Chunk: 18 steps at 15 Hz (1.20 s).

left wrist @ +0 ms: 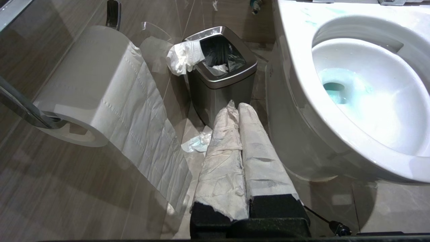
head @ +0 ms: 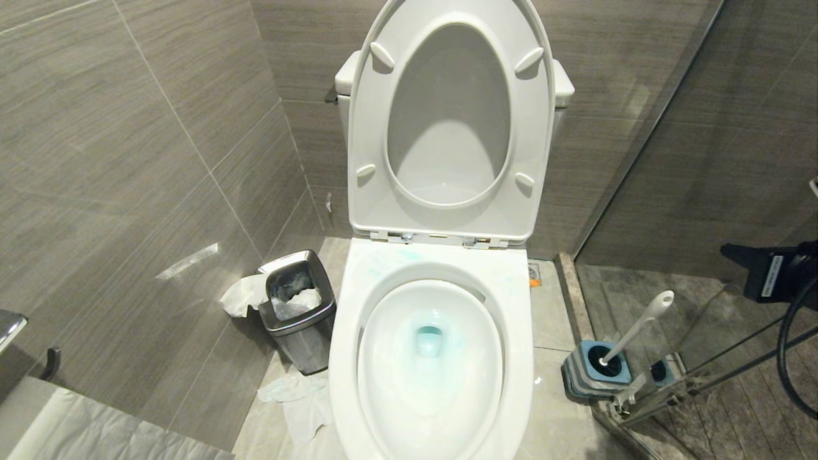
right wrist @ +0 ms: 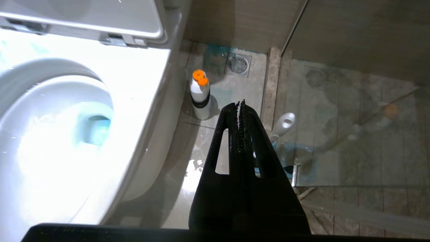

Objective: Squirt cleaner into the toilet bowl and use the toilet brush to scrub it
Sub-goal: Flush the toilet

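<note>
The toilet bowl (head: 429,358) stands open, seat raised, with blue-tinted water at the drain. The toilet brush (head: 636,331) sits in its holder (head: 595,370) on the floor to the bowl's right, beside the glass partition (head: 703,358). Only the right wrist view fully shows the cleaner bottle (right wrist: 200,97) (orange cap) between bowl and partition edge. The right gripper (right wrist: 241,107) hangs above the brush, fingers together, empty. The left gripper (left wrist: 235,107), paper-wrapped and closed, points at the bin (left wrist: 221,80); floor room there is narrow.
</note>
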### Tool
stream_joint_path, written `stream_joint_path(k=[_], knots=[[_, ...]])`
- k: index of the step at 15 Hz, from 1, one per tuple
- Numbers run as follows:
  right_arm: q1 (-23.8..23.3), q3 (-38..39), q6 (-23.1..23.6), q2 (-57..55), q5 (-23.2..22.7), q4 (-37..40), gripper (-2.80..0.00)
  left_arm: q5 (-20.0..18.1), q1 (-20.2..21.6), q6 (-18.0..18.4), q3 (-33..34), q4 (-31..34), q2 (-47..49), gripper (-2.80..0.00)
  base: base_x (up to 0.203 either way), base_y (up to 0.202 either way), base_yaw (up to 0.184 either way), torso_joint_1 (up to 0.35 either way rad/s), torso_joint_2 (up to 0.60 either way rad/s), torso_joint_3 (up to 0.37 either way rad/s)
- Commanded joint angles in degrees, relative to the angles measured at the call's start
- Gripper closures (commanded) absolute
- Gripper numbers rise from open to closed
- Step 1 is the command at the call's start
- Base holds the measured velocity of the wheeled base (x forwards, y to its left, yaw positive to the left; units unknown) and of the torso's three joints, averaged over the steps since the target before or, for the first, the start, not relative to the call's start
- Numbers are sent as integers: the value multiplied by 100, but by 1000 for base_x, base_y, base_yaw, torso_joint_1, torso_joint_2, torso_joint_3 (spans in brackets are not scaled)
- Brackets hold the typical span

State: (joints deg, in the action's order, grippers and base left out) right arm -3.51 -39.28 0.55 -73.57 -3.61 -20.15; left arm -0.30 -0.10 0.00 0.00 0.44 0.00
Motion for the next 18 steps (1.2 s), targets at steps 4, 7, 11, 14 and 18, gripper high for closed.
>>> stream_joint_path(k=[4, 7, 11, 14, 18], knots=[[143, 414, 14, 2042, -23, 896, 0, -5, 1, 0, 9, 0, 0, 0, 0, 0, 0, 0, 0, 0], [239, 892, 17, 3066, -163, 1199, 0, -5, 1, 0, 9, 0, 0, 0, 0, 0, 0, 0, 0, 0], [303, 1366, 16, 4494, -280, 1372, 0, -5, 1, 0, 9, 0, 0, 0, 0, 0, 0, 0, 0, 0], [308, 1487, 19, 5347, -280, 1405, 0, -5, 1, 0, 9, 0, 0, 0, 0, 0, 0, 0, 0, 0], [315, 1251, 310, 6023, -255, 1445, 0, -5, 1, 0, 9, 0, 0, 0, 0, 0, 0, 0, 0, 0]])
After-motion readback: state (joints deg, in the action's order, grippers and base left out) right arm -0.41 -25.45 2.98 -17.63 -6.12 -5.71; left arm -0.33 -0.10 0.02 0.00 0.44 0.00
